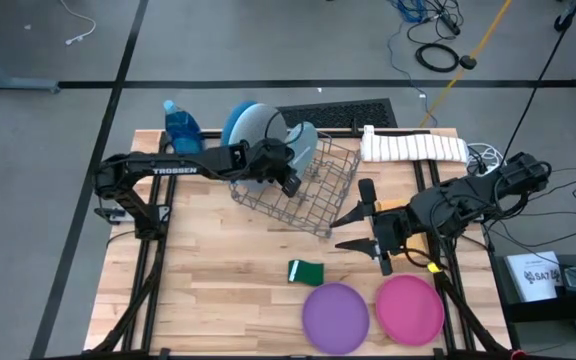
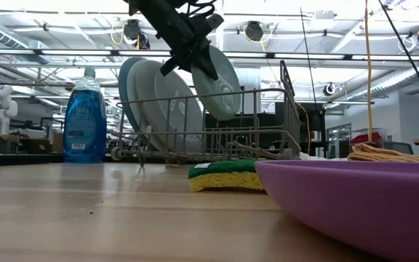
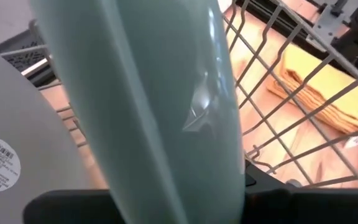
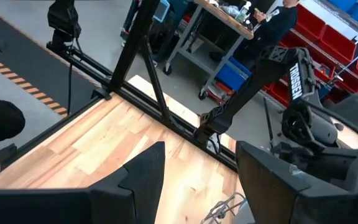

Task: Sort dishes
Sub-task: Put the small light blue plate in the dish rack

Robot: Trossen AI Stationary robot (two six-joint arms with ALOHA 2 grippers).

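Note:
My left gripper (image 1: 286,172) reaches over the grey wire rack (image 1: 313,200) and is shut on the teal plate (image 1: 306,145), which also shows in the low view (image 2: 220,80). The deep-blue plate (image 1: 238,122) and the pale-blue plate (image 1: 256,128) stand on edge in the rack's left end. The purple plate (image 1: 335,315) and the pink plate (image 1: 409,307) lie flat near the table's near edge. My right gripper (image 1: 354,228) hovers open to the right of the rack, above bare wood, touching nothing. My left gripper pinches the teal plate at its rim (image 3: 188,186) between its two fingers (image 2: 189,52), which slant down from the upper left. The plate hangs tilted below them, clear of the rack's floor, with its lower edge (image 2: 222,116) below the rack's top rail.
A green sponge (image 1: 305,271) lies in front of the rack. A blue soap bottle (image 1: 180,128) stands at the far left corner. A folded white towel (image 1: 413,146) lies at the far right, and a yellow cloth (image 3: 328,87) lies to the right of the rack.

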